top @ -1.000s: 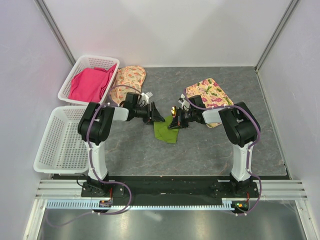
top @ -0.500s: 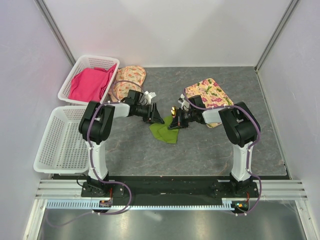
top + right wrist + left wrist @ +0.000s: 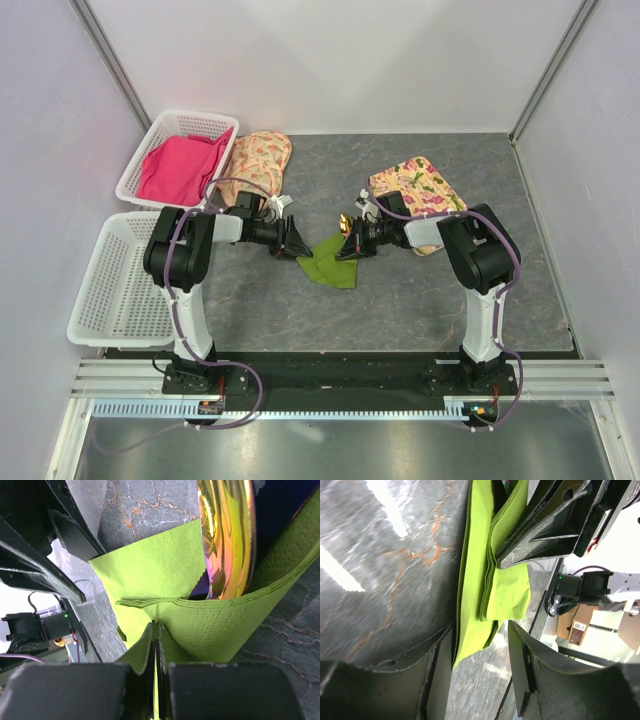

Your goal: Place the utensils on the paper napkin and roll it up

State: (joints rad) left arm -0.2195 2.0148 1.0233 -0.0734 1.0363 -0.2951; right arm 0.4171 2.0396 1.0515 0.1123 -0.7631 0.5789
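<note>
Right pincer (image 3: 156, 666) pinching napkin (image 3: 165, 565) edge, left pincer (image 3: 480, 630) agape astride its corner

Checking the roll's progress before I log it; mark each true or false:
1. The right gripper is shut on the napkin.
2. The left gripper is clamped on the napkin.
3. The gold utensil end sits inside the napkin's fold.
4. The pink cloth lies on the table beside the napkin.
1. True. The right gripper pinches a fold of the napkin.
2. False. The left gripper is open, with the napkin's corner lying between its fingers unclamped.
3. True. The gold utensil end rests in the fold, with paper wrapped around its lower part.
4. False. The pink cloth lies in the far white basket, well away from the napkin.
</note>
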